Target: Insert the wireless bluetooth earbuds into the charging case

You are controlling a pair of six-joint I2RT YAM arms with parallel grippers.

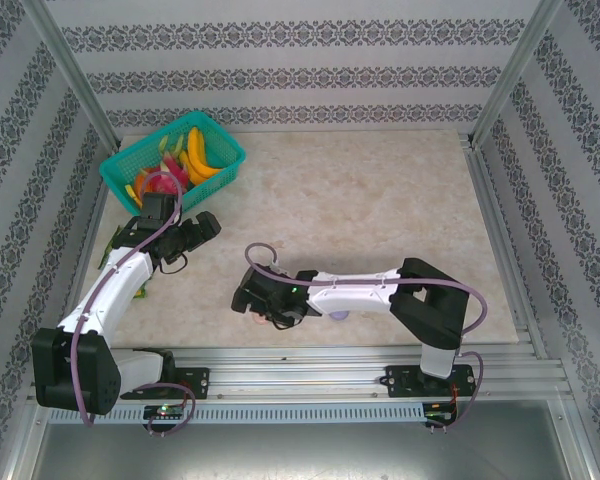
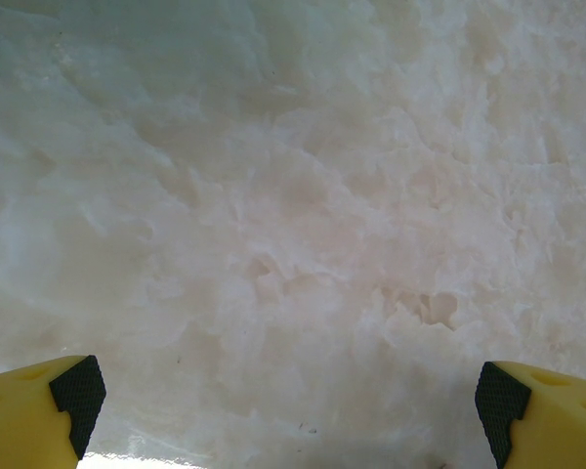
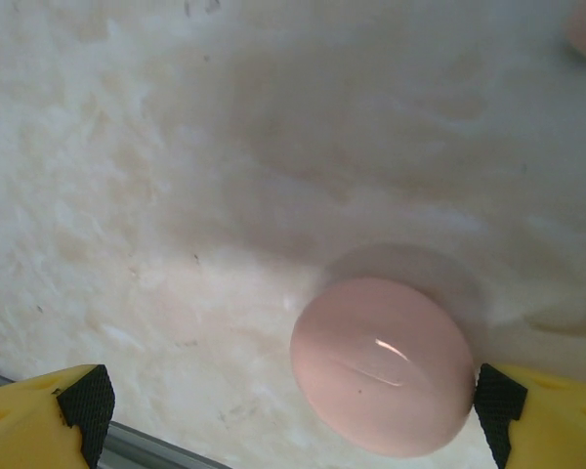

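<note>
Yellow right fingers (image 3: pixel 537 415) sit spread wide at the bottom corners, bracketing the seemingly shut pink charging case (image 3: pixel 383 363) at lower right on the tabletop (image 3: pixel 176 195), probably lined up for a grasp. That arm stretches low toward frame centre. Left fingers (image 2: pixel 39 401), also apart, hover above plain tabletop, likely waiting.

Left arm (image 1: pixel 105 290) is seen angled up the frame's left side, left gripper (image 1: pixel 200 233) spread wide. Right arm (image 1: pixel 360 292) is stretched leftward across lower centre, right gripper (image 1: pixel 250 298) held low, its fingers (image 3: pixel 86 403) parted widely.
</note>
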